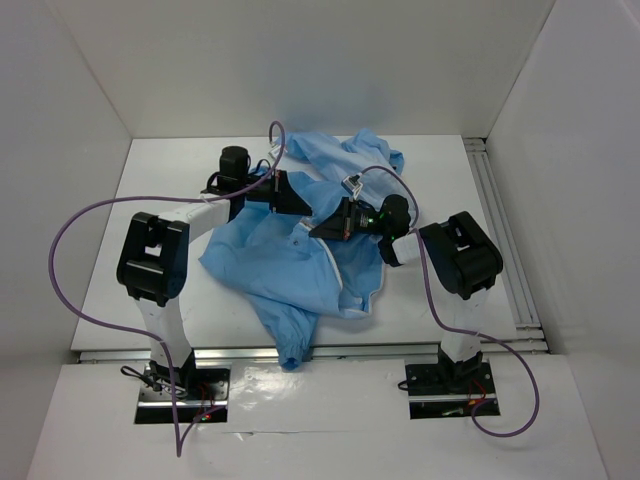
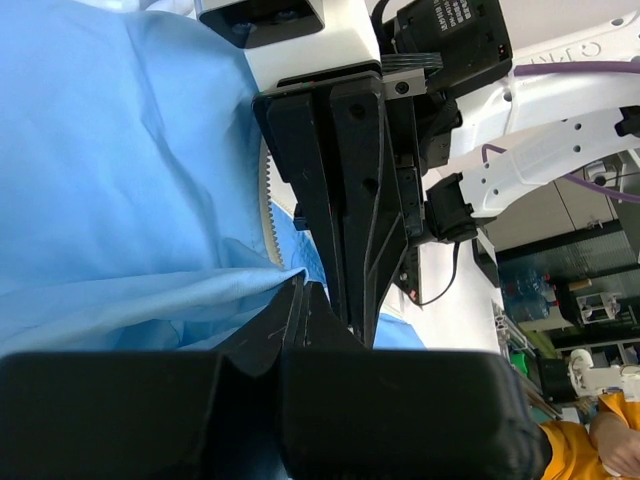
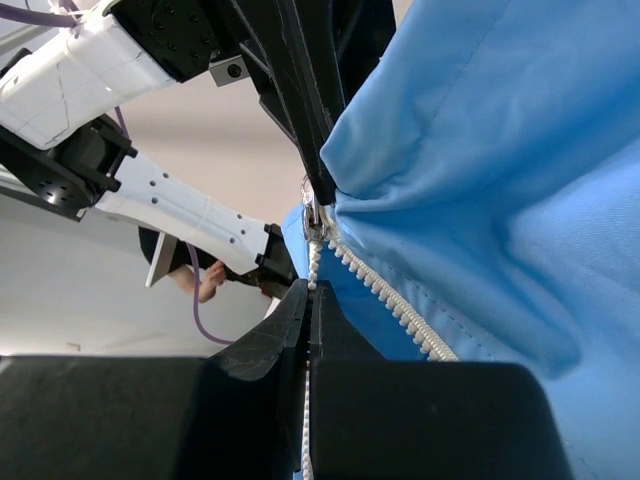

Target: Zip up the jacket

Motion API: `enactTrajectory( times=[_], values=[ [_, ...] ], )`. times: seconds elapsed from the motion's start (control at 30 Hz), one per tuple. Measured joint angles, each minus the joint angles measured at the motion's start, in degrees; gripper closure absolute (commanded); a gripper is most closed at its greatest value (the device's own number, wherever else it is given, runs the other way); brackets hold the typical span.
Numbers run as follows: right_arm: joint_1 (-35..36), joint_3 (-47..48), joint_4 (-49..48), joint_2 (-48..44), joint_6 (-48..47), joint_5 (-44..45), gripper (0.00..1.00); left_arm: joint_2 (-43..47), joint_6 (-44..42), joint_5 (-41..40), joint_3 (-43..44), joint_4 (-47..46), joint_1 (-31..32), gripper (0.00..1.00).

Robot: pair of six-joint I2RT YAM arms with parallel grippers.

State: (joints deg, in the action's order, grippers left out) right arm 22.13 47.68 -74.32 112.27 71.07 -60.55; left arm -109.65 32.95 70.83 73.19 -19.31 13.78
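Observation:
The sky-blue jacket (image 1: 290, 270) lies crumpled in the middle of the table. Both grippers meet over its front. My left gripper (image 1: 303, 203) is shut on a pinch of jacket fabric (image 2: 150, 290), right at the small metal zipper slider (image 3: 313, 215). My right gripper (image 1: 330, 228) is shut on the white zipper edging (image 3: 385, 290), with the teeth running between its fingertips (image 3: 325, 320) just below the slider. In the left wrist view the right gripper's black fingers (image 2: 350, 200) point down at my left fingertips (image 2: 315, 300). White zipper teeth (image 2: 268, 205) show beside them.
White walls enclose the table on three sides. A metal rail (image 1: 500, 230) runs along the right side. Purple cables (image 1: 70, 270) loop from both arms. One sleeve (image 1: 292, 345) hangs over the near table edge.

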Motion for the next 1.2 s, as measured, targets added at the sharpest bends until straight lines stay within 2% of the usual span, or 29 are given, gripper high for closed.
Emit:
enactTrajectory(
  times=[1.2],
  values=[
    [-0.66, -0.24, -0.35, 2.05, 0.11, 0.57, 1.0, 0.0, 0.0, 0.66, 0.0, 2.03, -1.33, 1.0]
  ],
)
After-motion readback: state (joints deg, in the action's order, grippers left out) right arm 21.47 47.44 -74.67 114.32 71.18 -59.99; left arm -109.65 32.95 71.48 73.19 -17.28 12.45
